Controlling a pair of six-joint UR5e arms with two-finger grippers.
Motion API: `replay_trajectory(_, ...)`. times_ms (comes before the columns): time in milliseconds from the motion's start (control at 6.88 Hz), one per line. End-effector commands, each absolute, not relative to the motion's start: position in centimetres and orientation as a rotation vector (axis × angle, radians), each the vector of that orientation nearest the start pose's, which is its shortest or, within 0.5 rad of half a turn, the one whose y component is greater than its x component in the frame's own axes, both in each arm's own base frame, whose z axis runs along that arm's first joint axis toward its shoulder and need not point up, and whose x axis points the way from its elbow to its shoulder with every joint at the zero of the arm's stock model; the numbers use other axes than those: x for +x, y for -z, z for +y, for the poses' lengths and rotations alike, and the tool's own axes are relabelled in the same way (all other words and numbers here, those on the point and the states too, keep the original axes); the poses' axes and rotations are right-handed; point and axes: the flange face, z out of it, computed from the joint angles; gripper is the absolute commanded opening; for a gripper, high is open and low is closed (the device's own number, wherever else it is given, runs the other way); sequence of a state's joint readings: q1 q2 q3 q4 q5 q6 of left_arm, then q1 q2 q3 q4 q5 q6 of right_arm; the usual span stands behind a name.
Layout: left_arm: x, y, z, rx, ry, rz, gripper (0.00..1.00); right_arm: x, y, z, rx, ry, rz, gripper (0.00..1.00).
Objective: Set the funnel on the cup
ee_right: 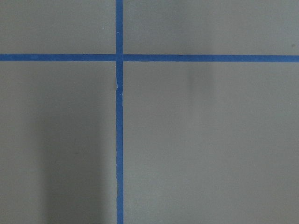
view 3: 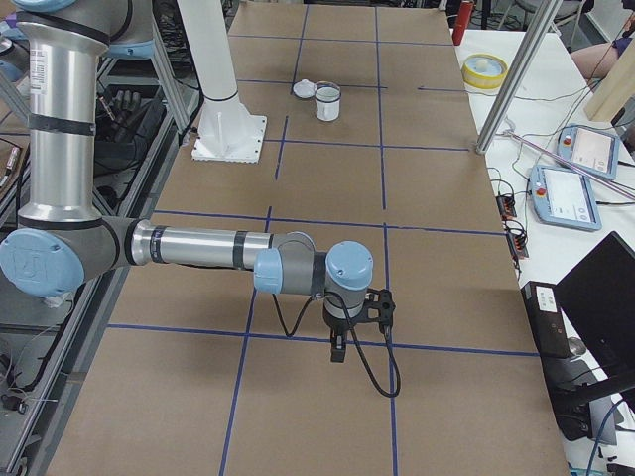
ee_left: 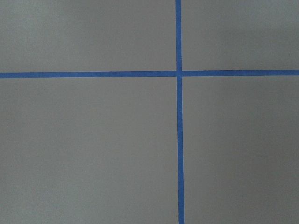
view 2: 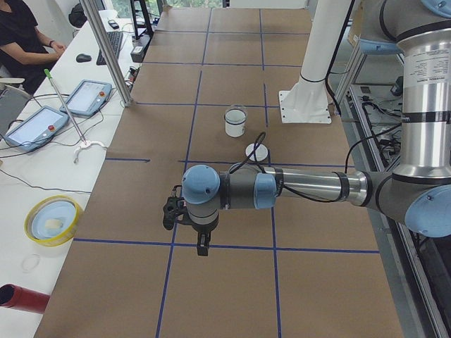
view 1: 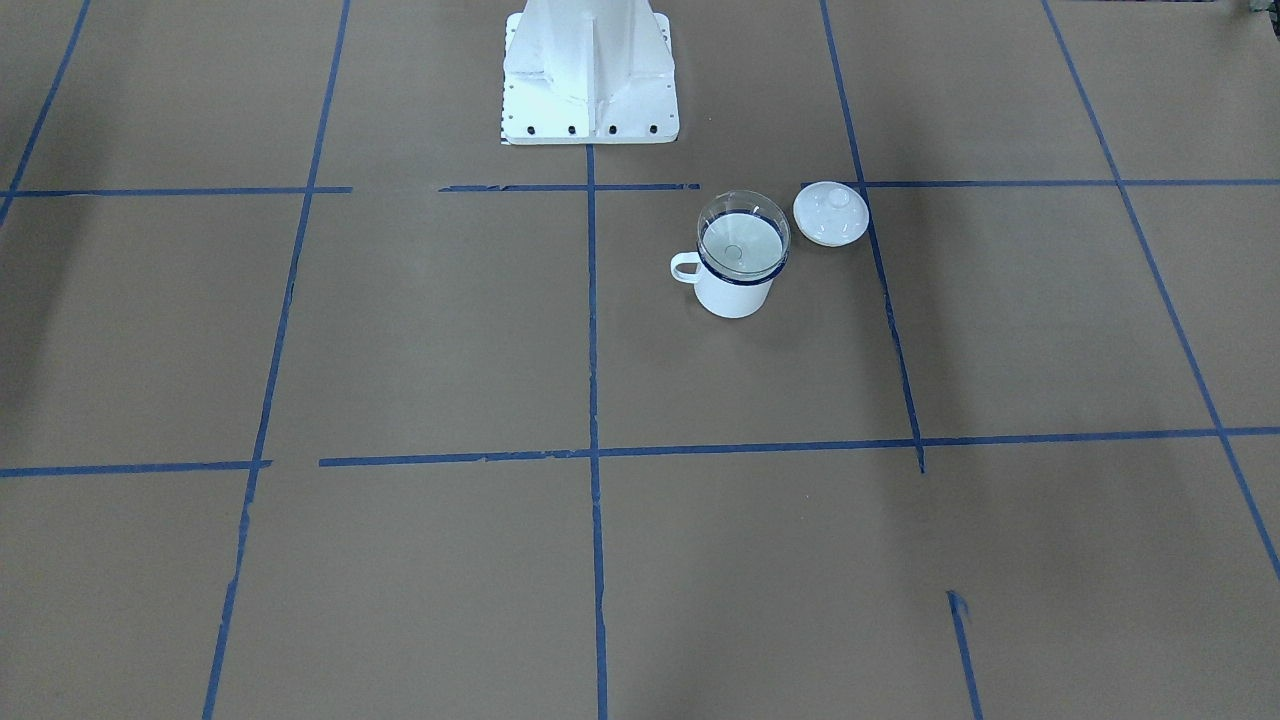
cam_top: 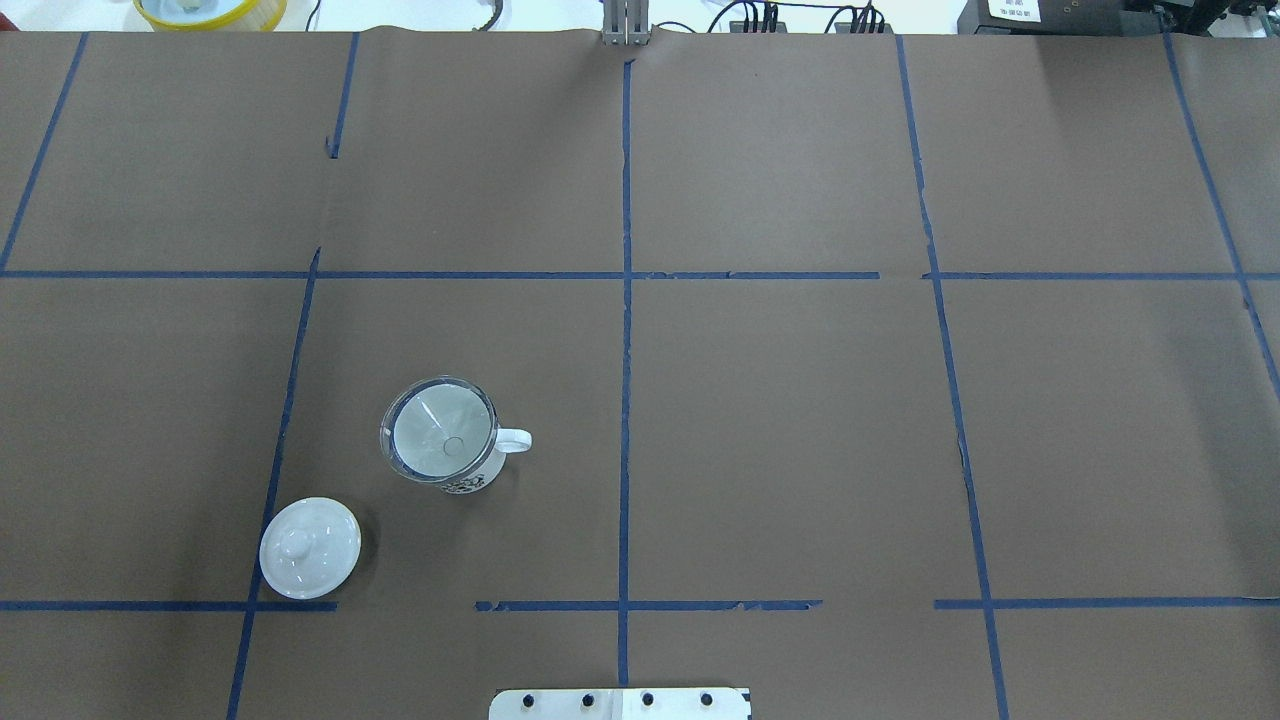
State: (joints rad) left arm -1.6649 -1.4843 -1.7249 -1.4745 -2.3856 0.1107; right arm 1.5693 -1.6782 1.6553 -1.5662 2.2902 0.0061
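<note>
The clear funnel sits upright in the mouth of the white mug, its spout pointing down inside. In the overhead view the funnel covers the cup, whose handle points right. Both arms hang far from it. My left gripper shows only in the exterior left view, above the paper, and I cannot tell whether it is open. My right gripper shows only in the exterior right view, and I cannot tell its state either. Both wrist views show only brown paper and blue tape.
A round white domed lid lies on the table beside the mug, nearer the robot's base. Blue tape lines divide the brown paper. A yellow bowl and operator pendants lie on the side table.
</note>
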Motion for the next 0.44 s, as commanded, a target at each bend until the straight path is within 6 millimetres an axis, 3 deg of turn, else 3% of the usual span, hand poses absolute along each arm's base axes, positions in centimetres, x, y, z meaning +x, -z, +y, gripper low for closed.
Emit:
replay_trajectory(0,-10.34,-62.73,-44.59,0.063,-0.006,0.806,1.0,6.7,-67.08,-44.5,-0.02,-0.011,-0.719,1.0)
replay_trajectory(291,-10.44,-62.7,-44.58,0.066,-0.014,0.791,1.0,6.7,-67.08,-44.5,-0.02,-0.011,-0.719,1.0)
